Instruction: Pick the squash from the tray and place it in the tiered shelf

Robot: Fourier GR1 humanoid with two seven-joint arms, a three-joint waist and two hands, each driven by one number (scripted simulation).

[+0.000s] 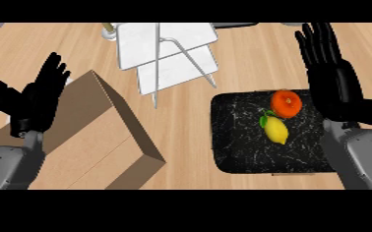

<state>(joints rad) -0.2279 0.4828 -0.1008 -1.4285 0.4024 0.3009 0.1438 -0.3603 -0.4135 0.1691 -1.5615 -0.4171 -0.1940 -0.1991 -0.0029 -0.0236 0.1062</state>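
Left hand: my black left hand (40, 96) shows at the far left, well apart from the black speckled tray (240, 147), fingers straight and spread, pointing up, holding nothing.
Box: a tan cardboard box (87, 128) lies left of the tray, its open side facing up; I see my left hand just beside its left wall.
Shelf: the white tiered shelf with thin metal legs (170, 49) stands above and to the left of the tray, two flat white levels showing, one overlapping the other.
Tray: the flat, rectangular tray sits on the light wooden counter (247, 49).
Squash: I read the yellow squash with a green stem (276, 130) as lying on the tray, near its middle.
Orange fruit: a round orange-red fruit (286, 103) rests on the tray, just above the squash.
Right hand: my black right hand (334, 81) hangs over the tray's right edge, fingers straight and wide, gripping nothing.
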